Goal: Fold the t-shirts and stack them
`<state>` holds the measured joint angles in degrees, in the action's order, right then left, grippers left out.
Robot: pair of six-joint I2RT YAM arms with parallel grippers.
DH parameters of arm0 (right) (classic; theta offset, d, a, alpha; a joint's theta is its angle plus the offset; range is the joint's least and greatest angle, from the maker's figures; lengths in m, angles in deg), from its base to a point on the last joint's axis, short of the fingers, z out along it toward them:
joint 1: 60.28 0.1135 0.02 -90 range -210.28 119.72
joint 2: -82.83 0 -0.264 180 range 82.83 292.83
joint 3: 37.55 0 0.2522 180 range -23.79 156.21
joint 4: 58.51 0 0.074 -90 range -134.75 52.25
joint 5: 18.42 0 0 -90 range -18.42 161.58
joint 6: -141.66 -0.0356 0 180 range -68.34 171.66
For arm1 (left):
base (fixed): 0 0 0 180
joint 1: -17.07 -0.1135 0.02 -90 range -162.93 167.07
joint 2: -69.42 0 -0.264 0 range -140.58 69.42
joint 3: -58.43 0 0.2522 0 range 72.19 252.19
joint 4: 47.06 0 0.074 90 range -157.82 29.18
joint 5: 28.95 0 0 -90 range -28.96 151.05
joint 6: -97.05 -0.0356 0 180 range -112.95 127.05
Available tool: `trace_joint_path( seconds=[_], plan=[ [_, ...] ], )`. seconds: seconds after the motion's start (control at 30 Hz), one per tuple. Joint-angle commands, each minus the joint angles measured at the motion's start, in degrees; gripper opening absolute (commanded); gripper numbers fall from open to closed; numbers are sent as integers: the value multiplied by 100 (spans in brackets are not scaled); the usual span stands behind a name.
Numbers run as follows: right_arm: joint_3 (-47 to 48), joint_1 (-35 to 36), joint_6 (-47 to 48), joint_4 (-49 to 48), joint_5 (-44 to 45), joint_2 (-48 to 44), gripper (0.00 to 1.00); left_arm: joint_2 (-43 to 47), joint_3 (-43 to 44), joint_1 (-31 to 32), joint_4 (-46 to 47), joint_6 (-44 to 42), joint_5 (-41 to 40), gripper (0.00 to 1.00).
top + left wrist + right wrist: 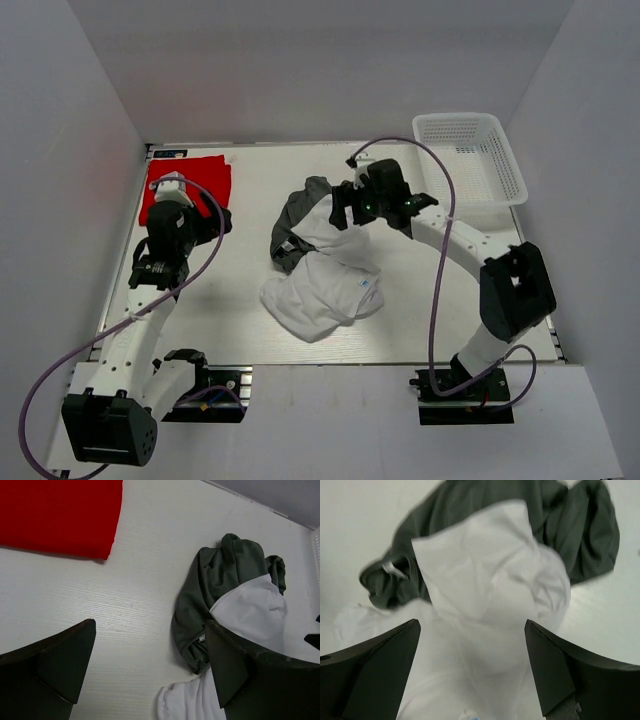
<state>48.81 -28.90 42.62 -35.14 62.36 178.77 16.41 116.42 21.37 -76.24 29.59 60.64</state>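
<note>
The red t-shirt (pixel 186 180) lies flat at the far left of the worktop (pixel 240 300). The left end effector (pixel 150 624) hangs by its near edge, jaws wide apart and empty. In the middle, crumpled white t-shirts (pixel 325 290) overlap the grey-green t-shirt (pixel 295 215). The right end effector (pixel 472 622) hangs above them, jaws spread, holding nothing.

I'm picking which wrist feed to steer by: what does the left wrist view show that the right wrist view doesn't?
Only the left wrist view: the red t-shirt, lying flat and set apart across bare table, and the left gripper, open above the table. Both, though the left wrist view shows just the fingertips: the right gripper, open, close above a raised fold of the white t-shirt. Both: the crumpled white t-shirt lying over the dark grey-green t-shirt.
</note>
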Motion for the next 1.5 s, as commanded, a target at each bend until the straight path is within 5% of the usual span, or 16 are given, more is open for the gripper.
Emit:
trace_joint_path(
  seconds=[0.0,0.27,0.67,0.77,0.87,0.9,0.93,1.27,1.47],
  plan=[
    [-656,350,332,76,1112,-874,90,-77,25,-16,-31,31,102,100],
    [-2416,1204,798,-213,1730,-1605,90,-235,-98,-16,311,136,760,100],
    [-2654,1819,965,-881,544,-454,90,-455,42,-16,74,136,778,100],
    [-2593,1846,956,-890,482,-199,80,-455,42,-16,21,136,726,100],
    [-2855,1846,755,-1275,753,-216,45,-403,42,-16,-31,136,594,100],
    [-2935,1828,693,-1364,867,-268,13,-403,42,-16,-31,136,594,100],
    [-3057,1828,641,-1408,1277,-521,2,-350,42,-16,-31,136,516,100],
    [-2533,1644,236,-1830,2476,-2463,0,-350,42,-16,-93,136,445,100],
    [-1821,952,358,-2427,4128,-2949,0,-455,42,-16,-31,136,445,100]
  ],
)
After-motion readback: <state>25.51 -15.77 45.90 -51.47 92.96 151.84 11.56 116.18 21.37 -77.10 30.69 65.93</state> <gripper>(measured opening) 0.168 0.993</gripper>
